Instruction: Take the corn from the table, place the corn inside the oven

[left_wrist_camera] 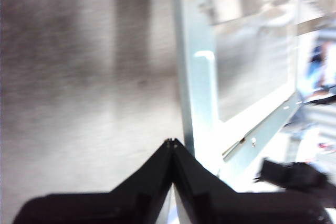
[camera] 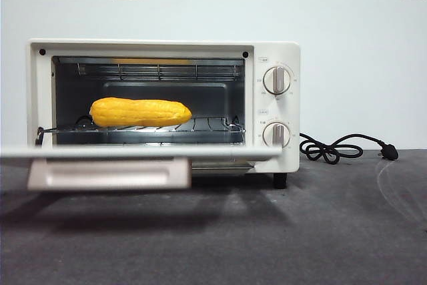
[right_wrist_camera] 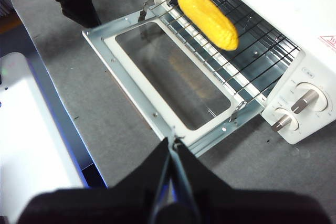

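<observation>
The yellow corn [camera: 140,112] lies lengthwise on the wire rack inside the cream-white oven [camera: 277,55], whose door [camera: 133,153] hangs fully open and level. From the right wrist view the corn [right_wrist_camera: 207,16] rests on the rack behind the open door [right_wrist_camera: 131,85]. My right gripper [right_wrist_camera: 172,141] is shut and empty, high above the door's front edge. My left gripper [left_wrist_camera: 171,142] is shut too, holding nothing, just off the door's side edge [left_wrist_camera: 202,103] over the table [left_wrist_camera: 79,77]. Its dark shape [right_wrist_camera: 79,3] shows beside the door's far corner. Neither arm appears in the front view.
A black power cord with plug [camera: 340,148] lies on the table right of the oven. Two round knobs [camera: 277,79] sit on the oven's right panel. A white box-like object [right_wrist_camera: 31,140] stands off the table's edge in the right wrist view.
</observation>
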`<state>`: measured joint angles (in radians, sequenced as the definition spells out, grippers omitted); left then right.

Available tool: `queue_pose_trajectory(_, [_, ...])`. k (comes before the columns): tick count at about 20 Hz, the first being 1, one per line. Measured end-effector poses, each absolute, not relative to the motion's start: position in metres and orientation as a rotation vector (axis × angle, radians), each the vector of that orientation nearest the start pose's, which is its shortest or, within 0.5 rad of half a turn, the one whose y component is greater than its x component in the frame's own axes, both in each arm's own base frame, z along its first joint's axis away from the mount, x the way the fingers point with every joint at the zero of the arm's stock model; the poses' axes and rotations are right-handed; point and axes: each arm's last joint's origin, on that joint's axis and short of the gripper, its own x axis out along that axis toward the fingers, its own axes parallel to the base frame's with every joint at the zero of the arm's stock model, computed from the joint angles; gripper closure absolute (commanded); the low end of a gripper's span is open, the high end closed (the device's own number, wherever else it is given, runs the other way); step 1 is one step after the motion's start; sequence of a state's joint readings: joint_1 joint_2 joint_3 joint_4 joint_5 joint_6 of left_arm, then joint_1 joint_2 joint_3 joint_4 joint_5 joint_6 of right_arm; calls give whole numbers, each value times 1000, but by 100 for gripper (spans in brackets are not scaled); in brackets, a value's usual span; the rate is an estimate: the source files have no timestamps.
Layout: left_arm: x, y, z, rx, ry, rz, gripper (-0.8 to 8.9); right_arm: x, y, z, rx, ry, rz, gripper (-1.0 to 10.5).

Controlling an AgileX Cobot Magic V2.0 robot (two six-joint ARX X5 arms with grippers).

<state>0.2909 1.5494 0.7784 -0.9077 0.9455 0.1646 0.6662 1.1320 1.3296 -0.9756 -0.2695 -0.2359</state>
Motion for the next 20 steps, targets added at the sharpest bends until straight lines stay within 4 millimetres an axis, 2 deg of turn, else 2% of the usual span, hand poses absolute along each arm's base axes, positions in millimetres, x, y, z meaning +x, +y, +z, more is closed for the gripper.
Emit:
queue_pose_trajectory(3, [221,48,178,-939,1164,-687,821,156,132,382,-366,685,979,959])
queue_pose_trajectory(7, [222,58,240,-946,814,-897,821,156,132,382,-367,688,979,959])
queue_pose_trajectory(10, [210,50,278,-846,705,-968,821,156,132,382,-367,688,979,958])
queue_pose_trajectory(15, [182,27,304,-689,689,-980,821,156,132,382,-367,689,979,958])
queue_pose_trajectory(20, [157,18,319,-514,710,-791,821,156,132,382,-366,688,978,959])
